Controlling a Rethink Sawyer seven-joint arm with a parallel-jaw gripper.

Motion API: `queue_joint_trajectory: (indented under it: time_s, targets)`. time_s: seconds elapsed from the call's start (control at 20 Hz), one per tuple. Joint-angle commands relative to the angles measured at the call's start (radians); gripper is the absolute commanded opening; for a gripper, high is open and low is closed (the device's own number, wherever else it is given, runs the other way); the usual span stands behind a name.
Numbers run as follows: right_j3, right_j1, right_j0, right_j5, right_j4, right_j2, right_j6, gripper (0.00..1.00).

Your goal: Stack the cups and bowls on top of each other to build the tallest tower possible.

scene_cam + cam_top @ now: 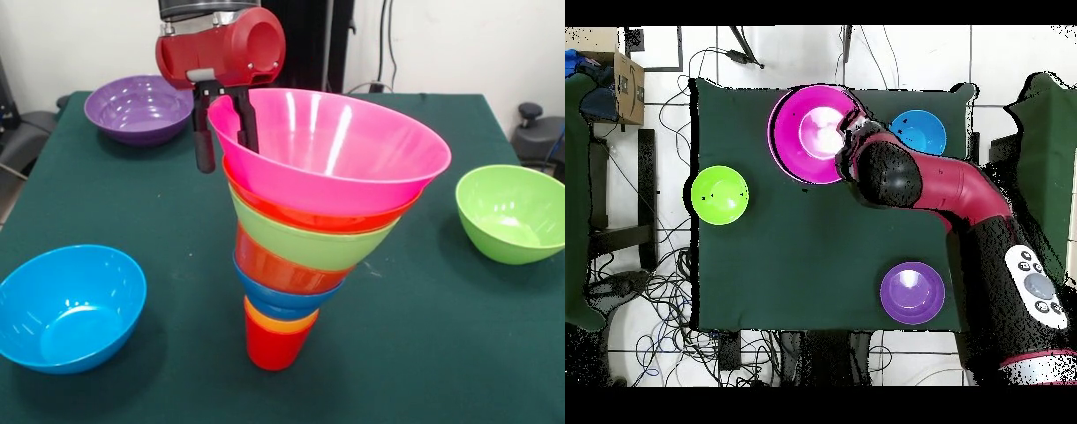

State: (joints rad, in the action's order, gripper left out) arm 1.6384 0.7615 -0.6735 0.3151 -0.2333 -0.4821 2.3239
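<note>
The tower stands mid-table on a narrow red cup (272, 346). Above it come an orange cup (279, 323), a small blue bowl (282, 299), a small orange-red bowl (272, 269), a lime green bowl (309, 244), a large orange-red bowl (305, 215) and a large pink bowl (344, 150) on top. The upper bowls sit tilted, with the far-left rim higher. My gripper (226, 146) is at that raised rim, open, one finger (205, 141) outside the pink bowl and one inside. From overhead, the pink bowl (800, 150) hides the stack below it, and the arm covers my gripper (849, 128).
Three loose bowls lie on the green table (424, 353): purple (139, 108) (912, 292) beside the arm, light blue (69, 305) (917, 132), and lime green (512, 212) (720, 195). Chairs and cables surround the table.
</note>
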Motion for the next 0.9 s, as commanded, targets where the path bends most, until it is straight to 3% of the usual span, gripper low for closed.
queue_joint_trajectory:
  time_s: [0.05, 0.9]
  targets:
    - [-0.010, -0.031, 0.006, 0.075, -0.074, 0.046, -0.066, 1.00]
    - [-0.005, -0.024, -0.010, 0.085, -0.088, 0.038, -0.085, 1.00]
